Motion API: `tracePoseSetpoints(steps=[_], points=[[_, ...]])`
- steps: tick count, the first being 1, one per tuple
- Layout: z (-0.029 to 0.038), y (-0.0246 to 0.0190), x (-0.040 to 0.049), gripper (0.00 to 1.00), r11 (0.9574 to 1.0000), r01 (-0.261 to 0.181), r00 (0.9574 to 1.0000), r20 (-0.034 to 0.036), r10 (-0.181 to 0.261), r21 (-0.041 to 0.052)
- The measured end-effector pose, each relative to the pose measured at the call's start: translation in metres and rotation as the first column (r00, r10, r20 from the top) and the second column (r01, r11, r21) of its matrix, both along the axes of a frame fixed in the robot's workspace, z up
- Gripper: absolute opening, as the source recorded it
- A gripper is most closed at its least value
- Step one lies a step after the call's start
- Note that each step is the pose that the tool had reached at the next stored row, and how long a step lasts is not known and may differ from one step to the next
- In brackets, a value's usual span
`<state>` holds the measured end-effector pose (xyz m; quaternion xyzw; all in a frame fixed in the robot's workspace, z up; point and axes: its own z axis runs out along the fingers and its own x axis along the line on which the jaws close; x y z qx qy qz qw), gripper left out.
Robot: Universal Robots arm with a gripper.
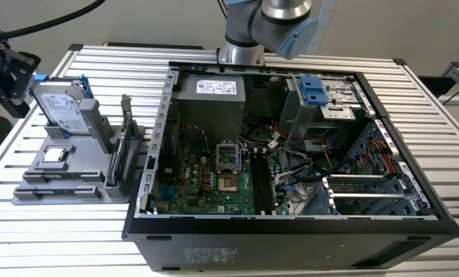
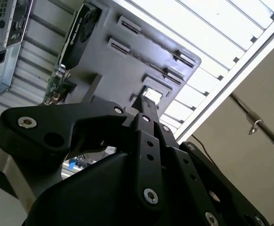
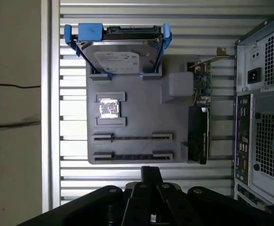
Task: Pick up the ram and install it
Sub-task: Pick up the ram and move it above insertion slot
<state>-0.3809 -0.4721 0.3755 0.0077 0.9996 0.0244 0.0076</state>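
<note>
Ram: the long, flat, dark ram stick is standing on edge in a slot at the grooved end of the grey holder, its long axis running left to right in the first wrist view.
Jaws: the black metal gripper is showing its jaws closed tip to tip in the first wrist view.
Arm: it's hovering over the ribbed aluminium bench, tips just beside the grooved end of the flat grey plastic holder.
Case: the open black steel computer case is lying on its side, its green motherboard facing up.
</note>
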Motion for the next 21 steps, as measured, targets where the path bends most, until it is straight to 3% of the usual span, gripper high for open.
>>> tracePoseSetpoints(steps=[7,21], points=[[-0.0001,-0.0041,-0.0016,0.0,1.0,-0.003,1.0,0.0,0.003,0.0],[-0.0001,-0.0046,-0.0016,0.0,1.0,-0.009,1.0,0.0,0.009,0.0]])
